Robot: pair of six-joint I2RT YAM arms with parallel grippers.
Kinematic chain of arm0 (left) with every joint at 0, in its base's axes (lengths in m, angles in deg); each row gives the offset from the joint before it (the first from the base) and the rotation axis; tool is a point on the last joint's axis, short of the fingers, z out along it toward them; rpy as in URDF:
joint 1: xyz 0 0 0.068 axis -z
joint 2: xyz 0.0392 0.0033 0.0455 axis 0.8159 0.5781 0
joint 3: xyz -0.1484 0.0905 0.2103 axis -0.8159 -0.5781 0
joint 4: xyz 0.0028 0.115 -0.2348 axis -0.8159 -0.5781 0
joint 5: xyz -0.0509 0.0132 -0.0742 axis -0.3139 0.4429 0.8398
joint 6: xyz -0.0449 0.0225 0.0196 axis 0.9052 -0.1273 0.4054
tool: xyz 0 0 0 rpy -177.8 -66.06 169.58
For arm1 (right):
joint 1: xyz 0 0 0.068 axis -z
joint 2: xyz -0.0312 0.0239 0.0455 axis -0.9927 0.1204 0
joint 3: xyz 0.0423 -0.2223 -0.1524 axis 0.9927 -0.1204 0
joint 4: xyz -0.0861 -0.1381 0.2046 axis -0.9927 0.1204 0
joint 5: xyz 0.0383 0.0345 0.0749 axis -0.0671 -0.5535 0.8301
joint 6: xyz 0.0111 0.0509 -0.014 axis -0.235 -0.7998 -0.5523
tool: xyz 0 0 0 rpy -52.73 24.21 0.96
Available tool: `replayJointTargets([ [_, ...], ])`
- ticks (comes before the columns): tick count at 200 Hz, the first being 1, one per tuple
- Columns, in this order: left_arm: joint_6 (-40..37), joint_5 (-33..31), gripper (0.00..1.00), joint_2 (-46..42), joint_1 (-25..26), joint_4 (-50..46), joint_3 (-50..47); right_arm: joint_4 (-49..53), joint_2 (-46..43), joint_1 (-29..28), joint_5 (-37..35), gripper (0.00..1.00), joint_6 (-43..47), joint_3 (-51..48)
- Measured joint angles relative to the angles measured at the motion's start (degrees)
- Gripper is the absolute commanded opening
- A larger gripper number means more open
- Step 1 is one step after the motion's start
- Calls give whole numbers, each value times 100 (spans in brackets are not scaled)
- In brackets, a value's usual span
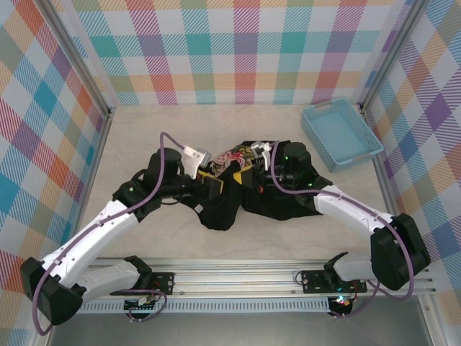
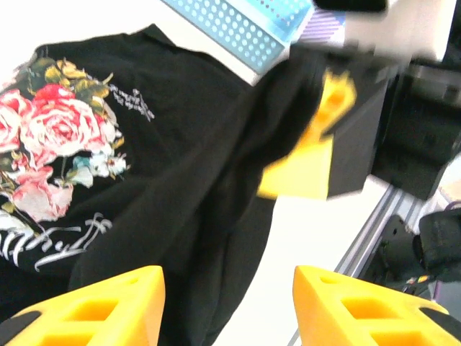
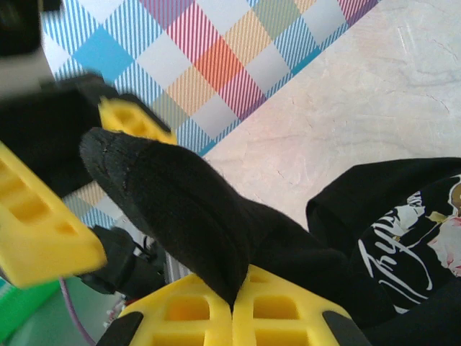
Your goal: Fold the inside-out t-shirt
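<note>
The inside-out t-shirt [image 1: 229, 207] lies crumpled in the middle of the table, black with a rose print [image 2: 50, 137] facing up. My right gripper [image 3: 232, 299] is shut on a fold of its black cloth [image 3: 180, 205], and the fold stands up out of the fingers. In the left wrist view that same pinched cloth hangs from the right gripper's yellow fingers [image 2: 320, 133]. My left gripper [image 2: 227, 277] is open right beside it, with its yellow fingertips apart over the shirt's edge and bare table. From above, both grippers [image 1: 216, 182] [image 1: 249, 175] meet over the shirt's centre.
A light blue tray [image 1: 340, 133] sits at the back right, apart from the shirt. Checked walls enclose the table on three sides. The metal rail [image 1: 238, 277] with the arm bases runs along the near edge.
</note>
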Motion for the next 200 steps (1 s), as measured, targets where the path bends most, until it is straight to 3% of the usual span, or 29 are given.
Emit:
replayJointTargets([
  [41,52,28,43,345,9,393,-525,-205,2,122,118,0,-304,-7],
  [72,59,-57,49,739,9,461,-527,-205,2,157,118,0,-319,-22],
  [100,39,463,41,1034,9,660,-527,-199,0,162,105,0,-317,-22],
  [128,72,1119,26,1281,17,844,-527,-120,-26,225,-85,0,-321,-22],
  [155,7,1711,24,1491,188,975,-527,-52,-122,319,-448,0,-439,-22],
  [179,-118,1998,29,1707,468,938,-525,-33,-173,350,-632,0,-492,-39],
  [200,-184,1805,47,1696,538,750,-527,-24,-236,348,-658,0,-439,-184],
])
